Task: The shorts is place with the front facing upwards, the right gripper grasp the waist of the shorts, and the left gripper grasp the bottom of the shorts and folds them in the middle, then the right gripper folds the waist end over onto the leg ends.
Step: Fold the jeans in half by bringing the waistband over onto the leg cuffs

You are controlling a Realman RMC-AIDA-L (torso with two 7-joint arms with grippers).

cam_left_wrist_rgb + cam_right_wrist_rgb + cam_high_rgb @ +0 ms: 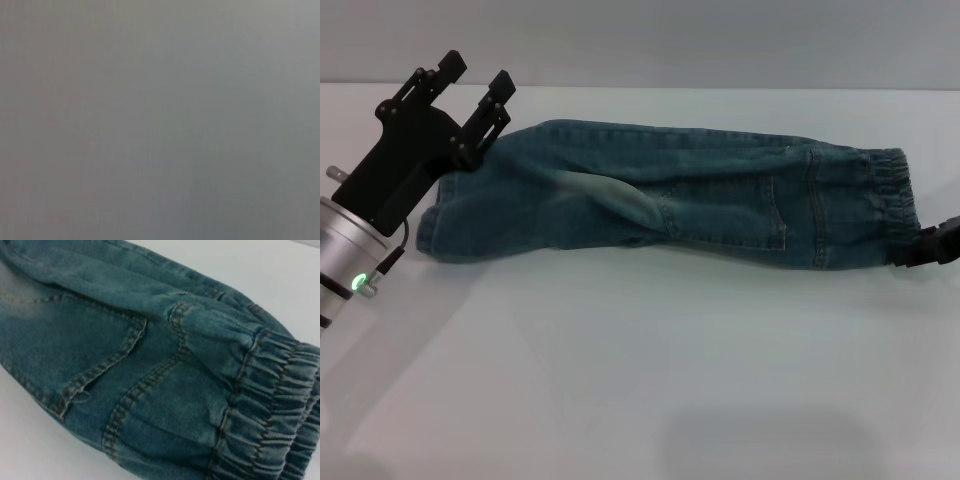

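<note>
- Denim shorts (660, 195) are seen in the head view, folded lengthwise and laid flat across the white table (640, 380), the ruffled elastic waist (888, 205) at the robot's right and the leg ends (445, 215) at its left.
- The left gripper (472, 82) is held raised beside the leg ends, its two black fingers parted and nothing held between them.
- The right gripper (932, 245) is shown only partly at the frame edge, just beside the waist; whether it is parted or closed cannot be told.
- Only plain grey is shown in the left wrist view.
- In the right wrist view the gathered waist (272, 410) and a stitched pocket (90, 355) are seen close up.
</note>
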